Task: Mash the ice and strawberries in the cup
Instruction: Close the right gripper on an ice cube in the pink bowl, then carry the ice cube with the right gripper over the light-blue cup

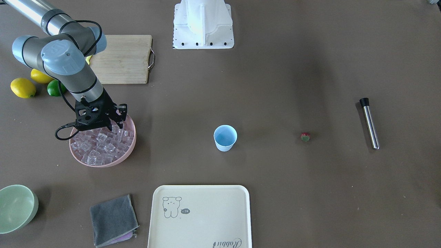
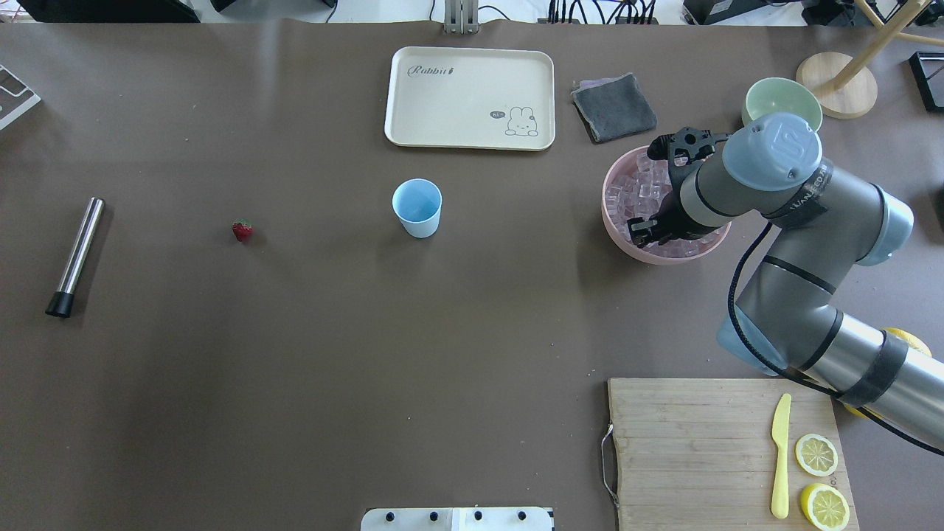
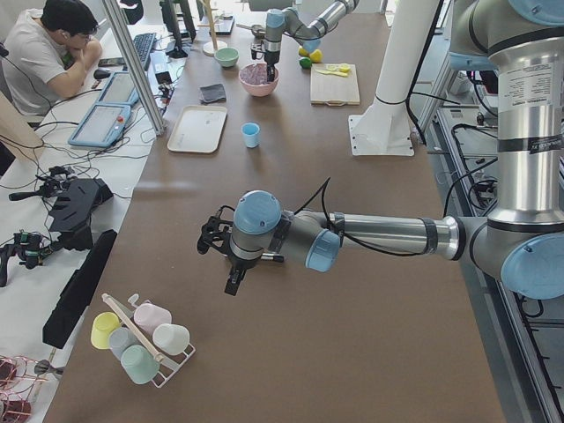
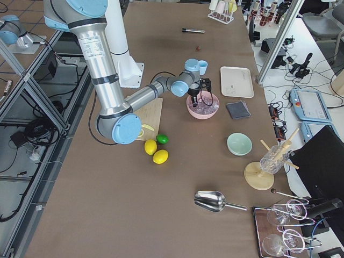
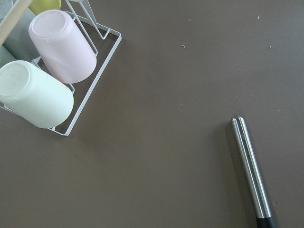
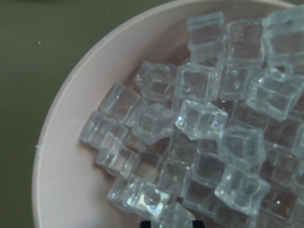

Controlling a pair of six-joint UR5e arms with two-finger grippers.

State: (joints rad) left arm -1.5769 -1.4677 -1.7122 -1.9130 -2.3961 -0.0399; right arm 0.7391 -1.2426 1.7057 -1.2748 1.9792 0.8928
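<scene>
- Right gripper points down into the pink bowl, tips at the top layer of ice. The fingers are partly closed, but I cannot tell if they are clamped on a cube.
- Left gripper hangs over bare table near the metal rod and the cup rack. It shows only in the side view, so I cannot tell its state.
- Step in hand, as I read it: fetching ice, the first ingredient.
- Cup stands upright mid-table, well apart from the bowl, and looks empty from above.
- Strawberry lies on the table between the cup and the metal rod, touching neither.
- Next move calls for lifting the cube from among the others — they are packed tight and look slick, so neighbours may ride up or the cube may squirt out. Then clear the rim, carry across and release right over the cup mouth.
- Mashing looks far off: nothing is in the cup and the rod lies flat.
- Hard to see: the right wrist camera shows only cubes and bowl wall, plus a dark sliver at the bottom edge that I can't identify.
- Left wrist camera shows the rod and a rack of cups — no fingers.
</scene>
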